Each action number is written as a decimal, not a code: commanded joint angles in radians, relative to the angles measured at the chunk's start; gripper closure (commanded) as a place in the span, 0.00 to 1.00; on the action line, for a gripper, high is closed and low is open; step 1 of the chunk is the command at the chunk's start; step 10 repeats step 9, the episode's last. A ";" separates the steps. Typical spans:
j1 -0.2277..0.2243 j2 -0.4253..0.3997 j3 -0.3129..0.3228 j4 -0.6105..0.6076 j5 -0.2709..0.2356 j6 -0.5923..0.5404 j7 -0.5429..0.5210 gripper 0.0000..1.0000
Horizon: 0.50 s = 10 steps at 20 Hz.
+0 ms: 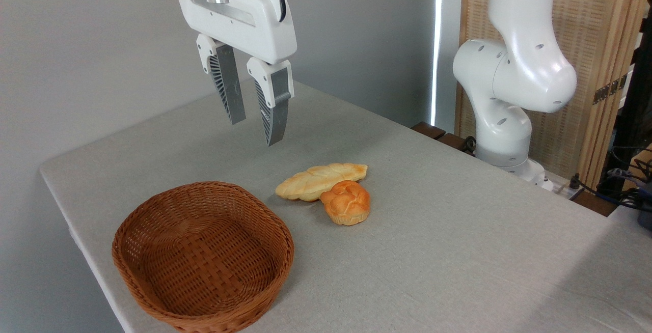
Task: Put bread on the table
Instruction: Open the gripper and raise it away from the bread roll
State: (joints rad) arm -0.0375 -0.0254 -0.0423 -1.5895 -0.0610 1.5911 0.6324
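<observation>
- Camera view: the gripper hangs high over the far left of the table, jaws spread with nothing between them; the bread lies flat on the cloth at centre, touching the bun just right and near of it; the basket stands empty at the near left.
- Judged from this, the loaf is already on the table; the step in hand looks like a retreat, best done by rising clear, jaws apart, without brushing loaf or bun.

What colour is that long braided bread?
Pale yellow bread with lightly browned tips, seen in the fixed camera view.
</observation>
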 commanded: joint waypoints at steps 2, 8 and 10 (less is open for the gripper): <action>-0.008 0.002 0.006 0.020 0.030 -0.001 -0.008 0.00; -0.016 -0.001 0.006 -0.003 0.049 0.027 -0.005 0.00; -0.016 -0.001 0.006 -0.007 0.049 0.027 -0.005 0.00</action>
